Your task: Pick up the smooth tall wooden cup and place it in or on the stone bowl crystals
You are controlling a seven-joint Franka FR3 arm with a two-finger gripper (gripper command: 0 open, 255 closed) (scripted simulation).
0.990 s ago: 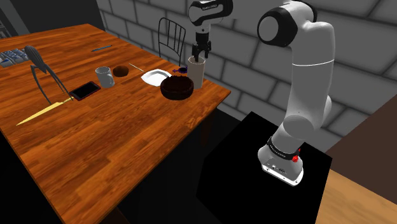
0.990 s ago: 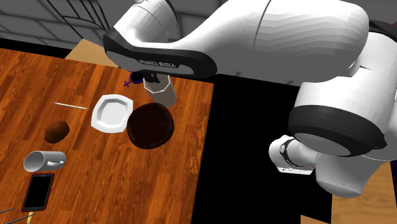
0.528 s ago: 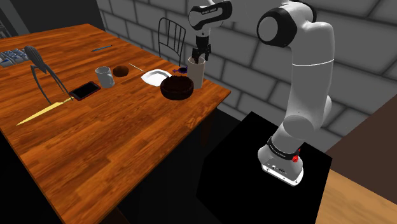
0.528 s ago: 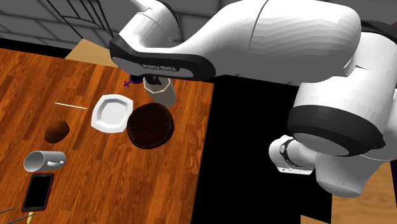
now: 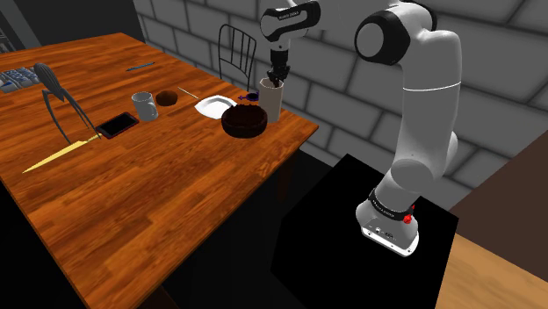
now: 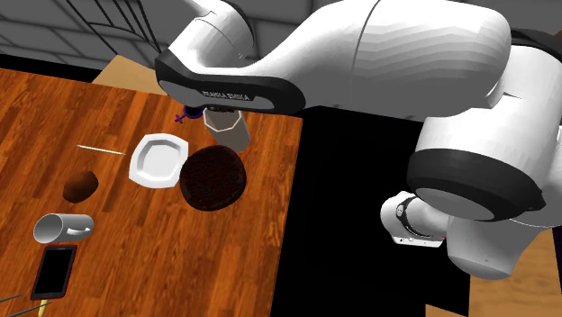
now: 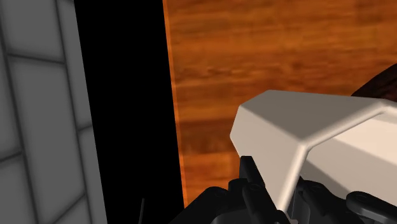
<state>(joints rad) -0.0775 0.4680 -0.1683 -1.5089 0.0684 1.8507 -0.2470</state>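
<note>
The tall cup is drawn plain beige and stands upright near the table's far corner, just behind the dark brown round bowl. My gripper comes straight down onto the cup's rim. In the wrist view the fingers clasp the cup's wall, so the gripper is shut on it. In the second exterior view the arm hangs over the cup, which touches the bowl at its upper right.
A white plate lies beside the bowl, then a brown lump, an upright grey mug, a phone and a long knife. A chair stands behind the table. The table edge runs close to the cup.
The hand has sunk a little onto the cup, and the fingers have gone from apart to shut on its wall. The cup and bowl have not moved.
</note>
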